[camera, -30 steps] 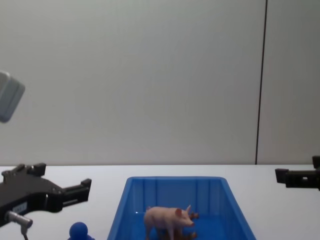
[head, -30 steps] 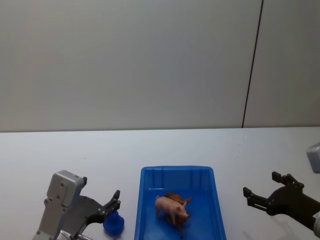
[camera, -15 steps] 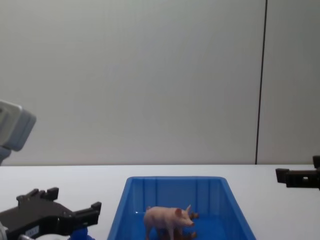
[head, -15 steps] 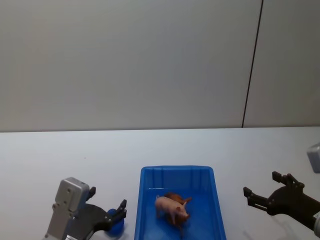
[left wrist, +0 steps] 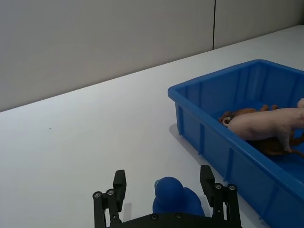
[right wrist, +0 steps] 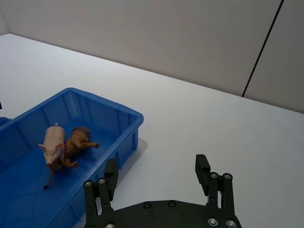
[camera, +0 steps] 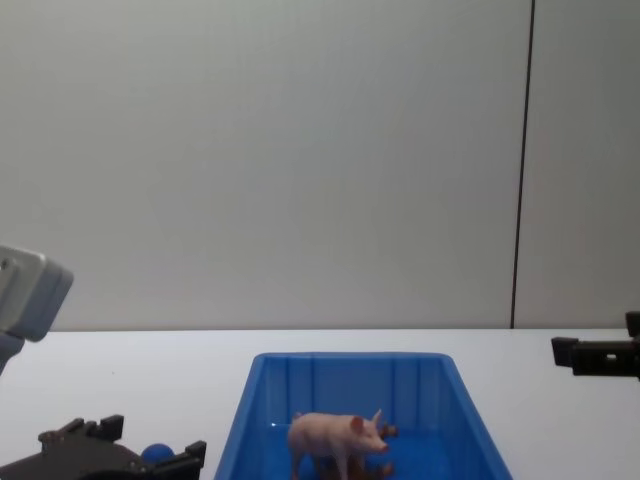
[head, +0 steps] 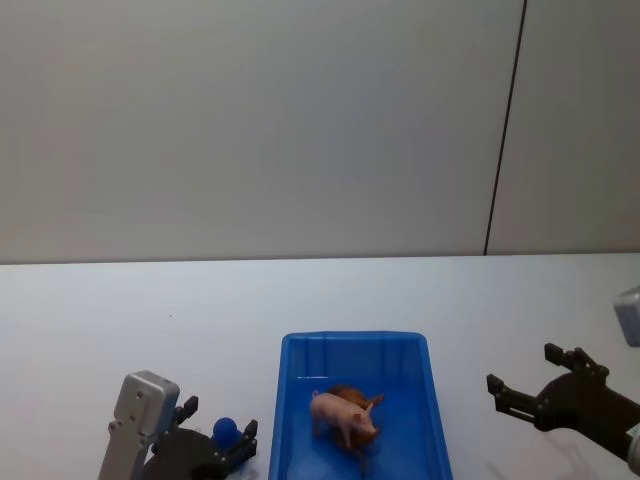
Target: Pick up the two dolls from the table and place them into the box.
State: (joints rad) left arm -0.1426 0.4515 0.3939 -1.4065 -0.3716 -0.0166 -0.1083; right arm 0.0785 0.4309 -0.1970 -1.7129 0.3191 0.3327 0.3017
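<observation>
In the blue box [head: 352, 338], pink pig [head: 338, 416] stands touching reddish-brown animal [head: 352, 395].

no text, label, brand mark or number can be read anywhere: none on the box [head: 352, 337] between the two grippers, none on the pink pig [head: 340, 415] or the brown animal [head: 350, 394] inside it, and none on the left gripper [left wrist: 162, 175] or the right gripper [right wrist: 156, 161].
</observation>
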